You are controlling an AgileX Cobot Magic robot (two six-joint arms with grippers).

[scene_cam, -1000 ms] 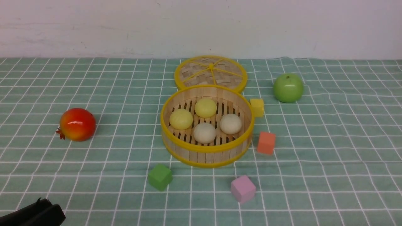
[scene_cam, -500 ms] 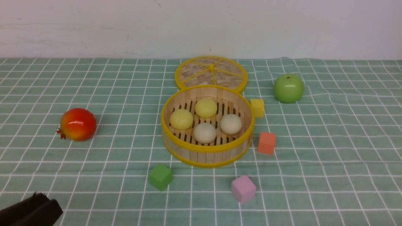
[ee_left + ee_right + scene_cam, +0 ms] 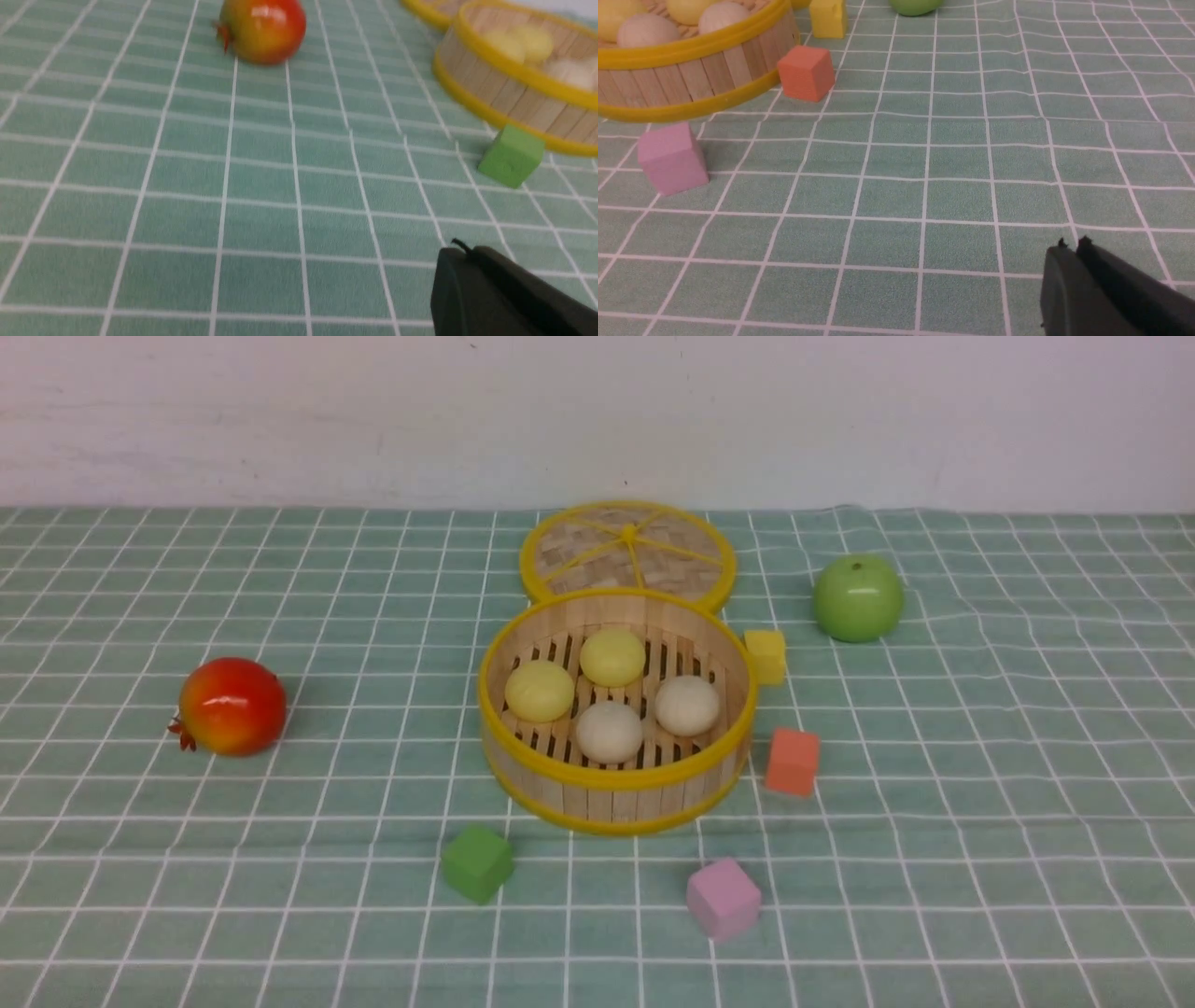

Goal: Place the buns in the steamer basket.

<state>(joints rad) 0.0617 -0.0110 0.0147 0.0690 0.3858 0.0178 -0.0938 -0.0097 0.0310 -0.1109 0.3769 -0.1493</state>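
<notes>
Near the worktop's front edge, our left pincer (image 3: 472, 261) and right pincer (image 3: 1071, 256) sit closed, holding nothing, each partly cropped. Farther in, mid-worktop, all four buns (image 3: 609, 731) lie inside the steamer basket (image 3: 616, 784). There is open cloth to reach over without nudging the green cube (image 3: 477, 862) or basket. Our arms are missing from the front view.

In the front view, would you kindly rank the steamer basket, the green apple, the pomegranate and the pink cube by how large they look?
1. steamer basket
2. pomegranate
3. green apple, though it sits farther back, so its gap to the pomegranate is unsure
4. pink cube
</notes>
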